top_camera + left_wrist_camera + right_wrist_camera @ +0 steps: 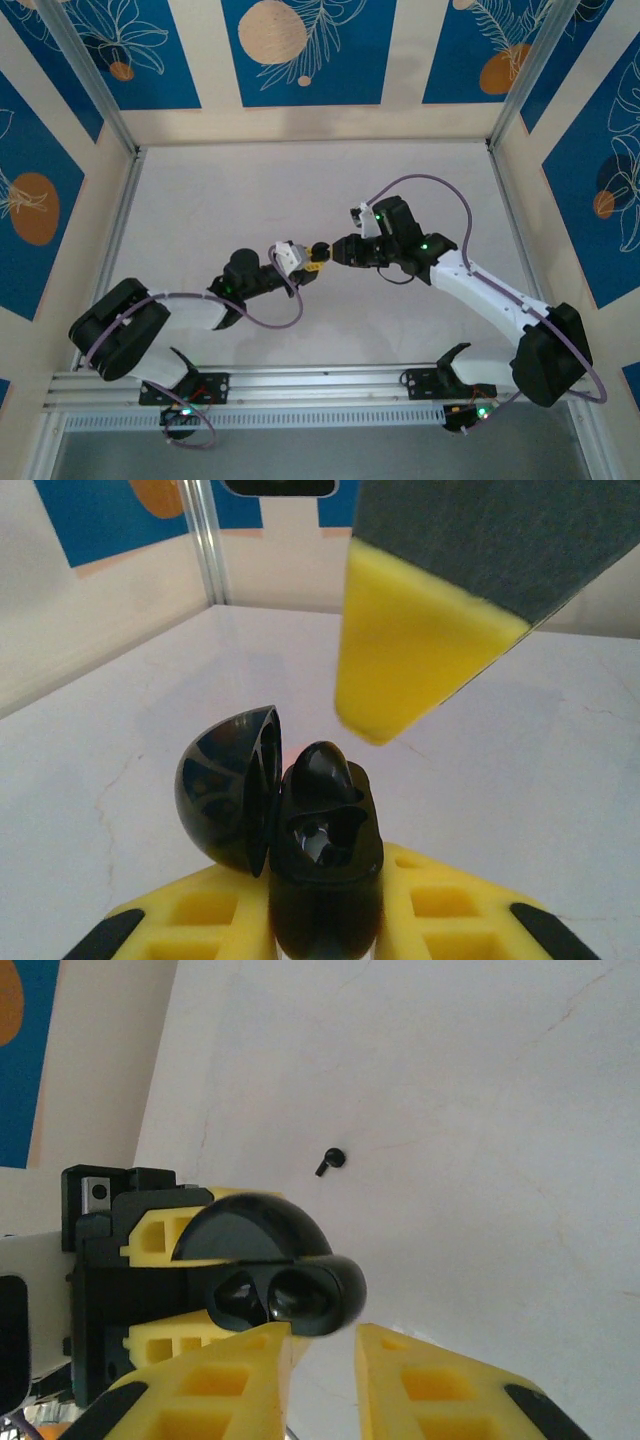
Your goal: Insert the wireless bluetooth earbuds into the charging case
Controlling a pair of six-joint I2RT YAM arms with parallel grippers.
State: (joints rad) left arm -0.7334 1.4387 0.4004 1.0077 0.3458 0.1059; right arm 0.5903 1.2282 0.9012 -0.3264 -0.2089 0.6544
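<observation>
Earbud (330,1160) on table (500,1080), right wrist view, charging case (275,1280) open

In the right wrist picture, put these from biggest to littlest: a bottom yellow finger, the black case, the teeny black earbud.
Largest: the yellow finger and the case, about alike; the finger is nearest the camera, so I won't rank them.
Smallest: the earbud, by far.
</observation>
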